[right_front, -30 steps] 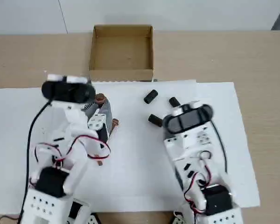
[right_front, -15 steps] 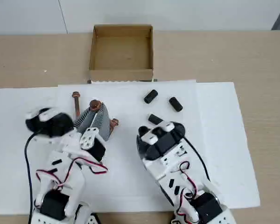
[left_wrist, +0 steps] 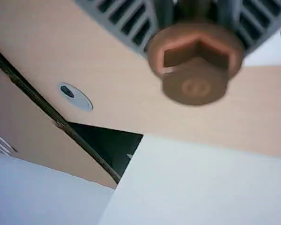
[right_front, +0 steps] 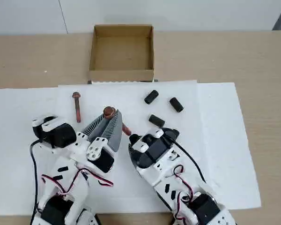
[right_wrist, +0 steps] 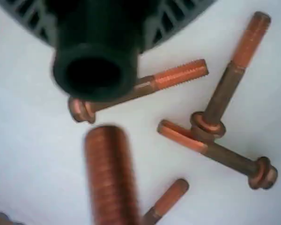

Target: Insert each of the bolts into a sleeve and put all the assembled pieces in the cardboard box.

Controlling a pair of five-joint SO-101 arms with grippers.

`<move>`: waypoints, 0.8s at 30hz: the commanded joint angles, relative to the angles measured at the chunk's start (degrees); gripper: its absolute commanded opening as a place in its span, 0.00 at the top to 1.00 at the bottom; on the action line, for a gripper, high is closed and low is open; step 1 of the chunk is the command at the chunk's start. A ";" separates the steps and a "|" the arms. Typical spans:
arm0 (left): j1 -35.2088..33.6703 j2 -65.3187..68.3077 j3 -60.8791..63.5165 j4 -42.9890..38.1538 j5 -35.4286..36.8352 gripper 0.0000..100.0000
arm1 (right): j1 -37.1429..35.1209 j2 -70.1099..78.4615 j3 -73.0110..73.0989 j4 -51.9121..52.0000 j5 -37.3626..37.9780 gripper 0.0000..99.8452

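Copper bolt (right_front: 108, 112), clamped in the left gripper (right_front: 113, 121) at the centre of the high view, meets a black sleeve (right_wrist: 96, 70) pinched by the right gripper (right_wrist: 102, 14). Insertion appears to be in hand; next, the threaded tip likely needs lining up with the bore. Box (right_front: 123, 75) stands top centre.

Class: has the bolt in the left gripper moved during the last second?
Yes. The bolt shifted rightward and farther from the cardboard box.

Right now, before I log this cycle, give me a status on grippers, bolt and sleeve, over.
Left gripper shut on bolt. Right gripper shut on sleeve. Bolt not yet in sleeve. Nothing seen between them.
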 commanded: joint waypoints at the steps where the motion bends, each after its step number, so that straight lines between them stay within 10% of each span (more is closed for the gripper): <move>1: 0.26 -0.70 -0.31 -1.76 0.35 1.00 | -0.40 -0.48 -0.35 -1.63 -0.09 1.00; 24: 3.34 -0.44 1.27 -1.49 -5.01 1.00 | -0.04 -0.48 -1.41 -1.80 4.04 1.00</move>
